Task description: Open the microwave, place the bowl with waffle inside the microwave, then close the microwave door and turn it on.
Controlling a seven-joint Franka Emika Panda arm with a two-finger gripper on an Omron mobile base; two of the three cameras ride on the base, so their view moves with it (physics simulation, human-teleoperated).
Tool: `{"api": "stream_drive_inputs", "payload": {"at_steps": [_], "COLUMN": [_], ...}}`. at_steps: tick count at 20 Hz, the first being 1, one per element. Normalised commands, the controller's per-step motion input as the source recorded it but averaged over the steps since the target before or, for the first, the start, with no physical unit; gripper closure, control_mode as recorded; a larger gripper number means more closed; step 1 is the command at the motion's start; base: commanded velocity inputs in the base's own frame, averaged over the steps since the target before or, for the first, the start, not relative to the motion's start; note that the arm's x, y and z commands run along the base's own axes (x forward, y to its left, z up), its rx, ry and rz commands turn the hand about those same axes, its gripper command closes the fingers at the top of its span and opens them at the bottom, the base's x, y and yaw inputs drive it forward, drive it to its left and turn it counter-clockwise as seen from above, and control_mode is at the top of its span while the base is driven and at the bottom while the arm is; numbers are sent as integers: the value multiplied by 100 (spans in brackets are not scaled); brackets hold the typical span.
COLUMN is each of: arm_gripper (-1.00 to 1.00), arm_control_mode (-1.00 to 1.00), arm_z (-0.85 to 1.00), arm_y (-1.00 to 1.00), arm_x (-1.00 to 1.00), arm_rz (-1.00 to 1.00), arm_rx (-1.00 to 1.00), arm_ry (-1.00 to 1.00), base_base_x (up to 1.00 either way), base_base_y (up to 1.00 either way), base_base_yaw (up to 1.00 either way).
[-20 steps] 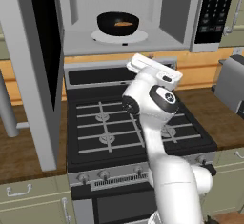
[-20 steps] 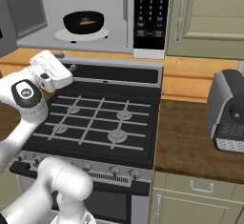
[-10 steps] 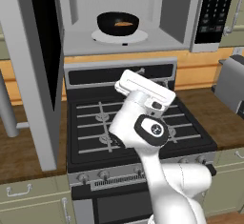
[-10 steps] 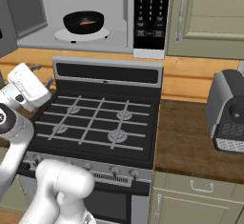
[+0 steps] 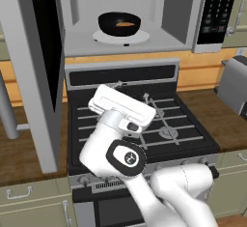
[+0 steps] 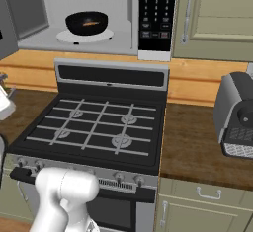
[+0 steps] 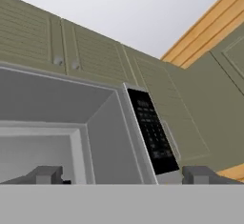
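The microwave (image 5: 181,13) stands open above the stove. Its door (image 5: 41,71) is swung out to the left, with the bar handle (image 5: 6,106) at the far left. On the turntable inside sits the black bowl (image 5: 119,24) (image 6: 87,22), holding the orange-brown waffle (image 5: 125,24) (image 6: 90,23). My white hand (image 5: 123,106) hangs low over the stove, well below and in front of the cavity. In the hand view my gripper (image 7: 123,175) is open and empty. It looks up at the cavity (image 7: 102,123) and the black keypad (image 7: 151,135).
A black gas stove (image 5: 169,120) (image 6: 99,127) lies under the hand. A grey coffee machine stands on the right counter. Wood counters flank the stove. The open door juts out over the left counter. Green cabinets (image 6: 217,14) sit to the microwave's right.
The arm has swung down and to the left over the stove, nearly leaving the right base view. The gripper stays open. Bowl, waffle and door have not moved.
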Motion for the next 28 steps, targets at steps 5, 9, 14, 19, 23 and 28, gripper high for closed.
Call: {"api": "stream_drive_inputs", "payload": {"at_steps": [5,9,14,19,23,28], "arm_gripper": [-100,-100,-100,-100,-100,-100], "arm_control_mode": [-100,-100,-100,-100,-100,-100], "arm_z": [-48,-17,0,0,0,15], "arm_y": [62,84,91,87,70,25], "arm_x": [-4,0,0,0,0,-1], "arm_rz": [0,0,0,0,0,0], "arm_rx": [-2,0,0,-2,-7,-1], "arm_ry": [-12,-8,-2,0,0,-5], "base_base_x": [0,0,0,0,0,0], "base_base_y": [0,0,0,0,0,0], "base_base_yaw": [0,0,0,0,0,0]}}
